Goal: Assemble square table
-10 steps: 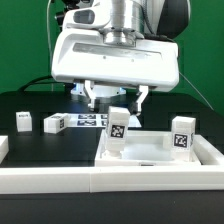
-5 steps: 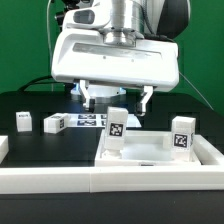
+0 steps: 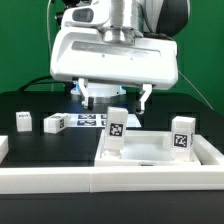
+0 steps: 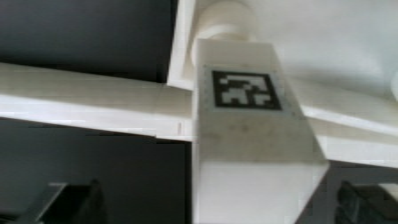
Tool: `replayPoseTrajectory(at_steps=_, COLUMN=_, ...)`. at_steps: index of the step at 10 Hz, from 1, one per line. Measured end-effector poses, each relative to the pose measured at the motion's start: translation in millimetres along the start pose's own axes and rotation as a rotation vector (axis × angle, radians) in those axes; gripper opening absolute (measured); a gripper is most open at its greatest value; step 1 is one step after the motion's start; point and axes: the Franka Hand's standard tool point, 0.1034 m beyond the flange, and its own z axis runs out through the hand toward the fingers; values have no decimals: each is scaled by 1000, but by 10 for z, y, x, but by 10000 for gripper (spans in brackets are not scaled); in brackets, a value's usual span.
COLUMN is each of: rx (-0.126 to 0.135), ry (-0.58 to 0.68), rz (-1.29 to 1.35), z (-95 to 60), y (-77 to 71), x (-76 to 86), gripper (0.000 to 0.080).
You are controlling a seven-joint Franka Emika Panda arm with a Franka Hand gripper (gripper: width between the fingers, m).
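A white leg [image 3: 118, 133] with a black-and-white tag stands upright at the near left corner of the white square table top [image 3: 155, 152]. My gripper [image 3: 118, 100] hangs open just above it, a finger on each side and neither touching. A second tagged leg [image 3: 181, 135] stands upright at the top's right side. In the wrist view the leg [image 4: 246, 110] fills the middle, tag facing the camera, with dark fingers [image 4: 64, 200] far apart on both sides and the top's rim [image 4: 89, 95] behind it.
Two loose tagged legs [image 3: 22, 121] [image 3: 54, 123] lie on the black table at the exterior view's left. The marker board [image 3: 92, 120] lies flat to the right of them. A long white rail [image 3: 100, 182] runs along the front, another rail end [image 3: 3, 148] at the left.
The fingers have spread apart from the upright leg, letting it go. The leg stays standing on the top, and the arm has barely moved.
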Motion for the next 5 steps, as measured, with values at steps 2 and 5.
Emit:
replayPoseTrajectory(at_steps=2, rx=5, ry=-10, rz=5, z=-13, y=4, x=5, gripper=648)
replayPoseTrajectory(at_steps=5, rx=41, ry=-96, rz=9, z=31, y=-65, x=-63, gripper=648)
